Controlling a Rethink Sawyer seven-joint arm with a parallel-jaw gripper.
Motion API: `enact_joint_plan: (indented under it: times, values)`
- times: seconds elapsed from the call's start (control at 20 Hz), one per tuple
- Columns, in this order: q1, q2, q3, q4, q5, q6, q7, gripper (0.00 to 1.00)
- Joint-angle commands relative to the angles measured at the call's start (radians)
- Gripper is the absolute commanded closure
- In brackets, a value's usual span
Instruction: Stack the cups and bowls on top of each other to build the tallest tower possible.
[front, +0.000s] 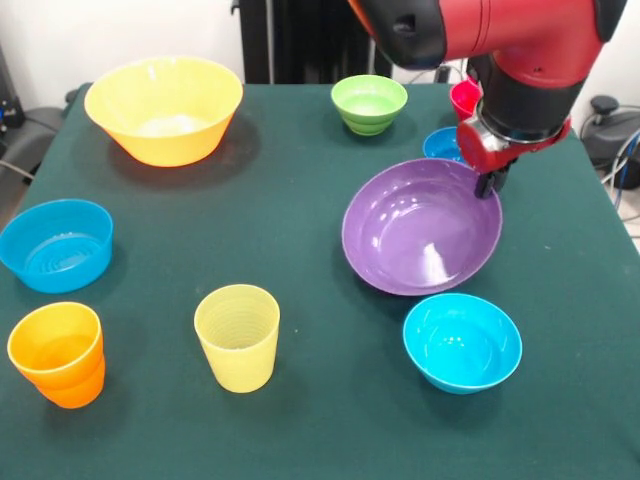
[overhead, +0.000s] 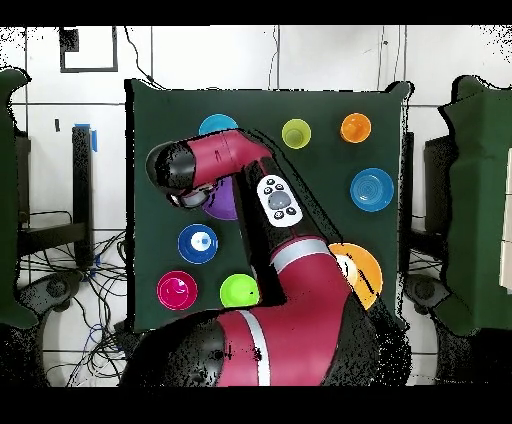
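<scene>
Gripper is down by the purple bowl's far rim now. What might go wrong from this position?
1. The gripper sits right at the purple bowl's rim; pressing on that edge may tip or slide the shallow bowl.
2. The dark blue bowl and the red bowl are crowded just behind it, mostly hidden by the arm in the front view, so a sideways move may knock them.
3. The cyan bowl lies close to the purple bowl's near side and may be shoved if it slides.

Reaches down from the frame's upper right, red arm bent, gripper pointing downward, fingers unclear.
</scene>
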Motion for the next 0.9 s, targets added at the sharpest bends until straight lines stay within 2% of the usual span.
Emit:
enact_joint_plan:
  times: [0.05, 0.35, 0.9]
  values:
    - [0.042, -0.032, 0.043, 0.043, 0.043, 0.136, -0.048, 1.00]
    - [0.055, -0.045, 0.036, 0.057, 0.087, 0.172, -0.023, 1.00]
    - [0.046, -0.099, 0.006, 0.084, 0.059, 0.096, -0.028, 1.00]
